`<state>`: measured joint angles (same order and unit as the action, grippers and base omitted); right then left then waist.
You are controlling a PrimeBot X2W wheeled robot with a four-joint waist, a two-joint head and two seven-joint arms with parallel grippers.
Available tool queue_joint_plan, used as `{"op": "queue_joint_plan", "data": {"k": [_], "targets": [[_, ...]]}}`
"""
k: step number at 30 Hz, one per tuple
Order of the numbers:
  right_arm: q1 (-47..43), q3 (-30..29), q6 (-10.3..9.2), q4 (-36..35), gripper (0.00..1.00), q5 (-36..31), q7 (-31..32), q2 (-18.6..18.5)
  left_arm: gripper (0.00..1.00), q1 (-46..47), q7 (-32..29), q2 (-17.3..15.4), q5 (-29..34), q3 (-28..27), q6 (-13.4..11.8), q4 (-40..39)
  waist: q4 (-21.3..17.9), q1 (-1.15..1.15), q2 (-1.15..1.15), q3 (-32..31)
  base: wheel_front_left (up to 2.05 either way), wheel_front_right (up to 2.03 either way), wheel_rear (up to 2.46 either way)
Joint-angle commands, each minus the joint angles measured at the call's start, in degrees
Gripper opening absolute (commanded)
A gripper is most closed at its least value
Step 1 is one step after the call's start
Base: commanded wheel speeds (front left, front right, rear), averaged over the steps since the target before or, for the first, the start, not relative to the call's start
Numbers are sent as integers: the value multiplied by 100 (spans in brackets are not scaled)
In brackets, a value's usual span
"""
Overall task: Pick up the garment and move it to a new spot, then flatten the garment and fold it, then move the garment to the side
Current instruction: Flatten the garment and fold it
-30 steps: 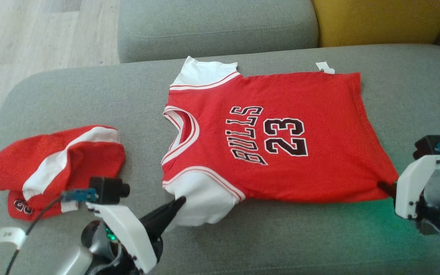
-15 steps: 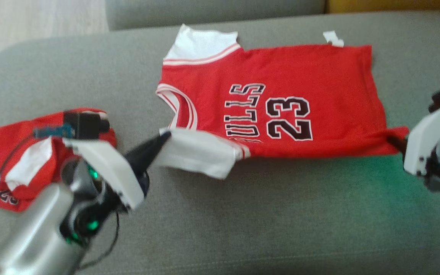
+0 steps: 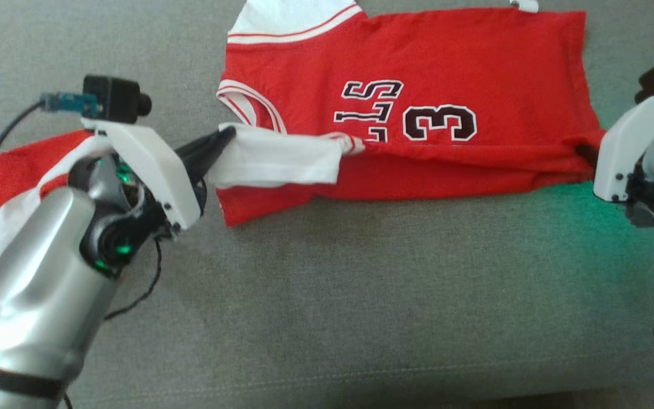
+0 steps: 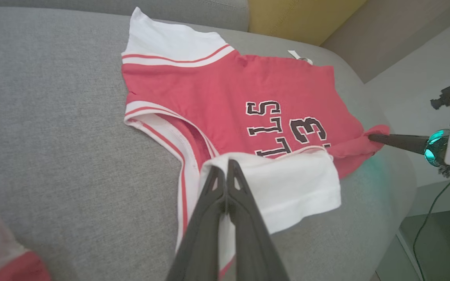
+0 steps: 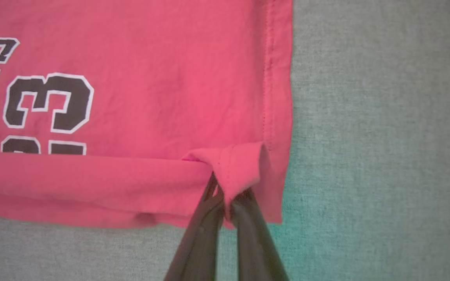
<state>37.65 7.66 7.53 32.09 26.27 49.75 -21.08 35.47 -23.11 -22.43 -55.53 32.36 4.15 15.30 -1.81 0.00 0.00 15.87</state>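
Observation:
The garment (image 3: 418,51) is a red jersey with white sleeves and black print, lying across the grey sofa cushion (image 3: 361,284). My left gripper (image 3: 227,135) is shut on the near white sleeve (image 3: 276,162), held just above the jersey. My right gripper (image 3: 585,152) is shut on the near hem corner. Between them the near edge is lifted and folded over the front, hiding part of the print. In the left wrist view the fingertips (image 4: 225,168) pinch the sleeve (image 4: 287,191). In the right wrist view the fingers (image 5: 221,187) pinch a bunched corner of the red hem (image 5: 236,164).
A second red-and-white piece of clothing (image 3: 15,170) lies at the left, partly behind my left arm. A yellow cushion (image 4: 299,19) stands at the back of the sofa. Beyond the cushion's right end the floor (image 4: 424,78) drops away.
The head camera has tilted down. Both grippers have lifted the near edge of the garment and carried it away from me, so the fold now covers part of the print.

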Motion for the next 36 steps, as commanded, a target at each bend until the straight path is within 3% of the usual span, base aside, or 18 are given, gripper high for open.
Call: {"op": "queue_joint_plan", "data": {"k": [1, 2, 3, 4, 5, 14, 18, 25, 27, 30, 36], "targets": [[210, 31, -4, -156, 0, -59, -61, -27, 0, 388, -8, -171, 66, -262, 64, -90, -4, 0, 0, 67, 0, 0, 0], [269, 37, -4, -103, 0, -111, -102, -29, 0, 476, -25, -162, 77, -239, 93, 8, -5, 0, 0, 100, 0, 0, 0], [335, 49, -4, -80, 63, -192, -221, -35, 0, 562, -33, -145, 76, -227, 117, 103, -2, 0, 0, 124, 0, 0, 0], [400, 27, -4, -31, 100, -269, -353, -33, 53, 647, -38, -127, 74, -227, 130, 207, 1, 0, 0, 142, 0, 0, 0], [471, 2, -4, 19, 100, -333, -505, -18, 100, 741, -20, -118, 104, -224, 138, 313, 7, 0, 0, 161, 0, 0, 0], [1167, -394, -4, 580, 100, -1078, -2665, 265, 100, 1446, 1055, 122, 600, -389, 67, 1295, -6, 0, 0, 219, 0, 0, 0], [1201, -366, -4, 716, 100, -1253, -3682, 415, 100, 1487, 1964, 302, 774, -542, 13, 1496, -15, 0, 0, 78, 0, 0, 0], [508, -154, -4, 305, 100, -1220, -5345, 658, 100, 936, 3578, 661, 964, -915, -373, 1423, -24, 0, 0, -374, 0, 0, 0], [162, -98, -4, 120, 100, -1263, -5703, 719, 100, 617, 3738, 755, 1096, -1006, -549, 1274, -43, 0, 0, -537, 0, 0, 0], [-543, -115, -4, -283, 100, -1477, -6149, 844, 100, -185, 3805, 1142, 1277, -1360, -810, 750, -43, 0, 0, -779, 0, 0, 0], [-1473, -382, -4, -870, 100, -1882, -6330, 1180, 100, -1335, 3809, 1617, 2132, -1542, -994, 244, -36, 0, 0, -1057, 0, 0, 0]]}}
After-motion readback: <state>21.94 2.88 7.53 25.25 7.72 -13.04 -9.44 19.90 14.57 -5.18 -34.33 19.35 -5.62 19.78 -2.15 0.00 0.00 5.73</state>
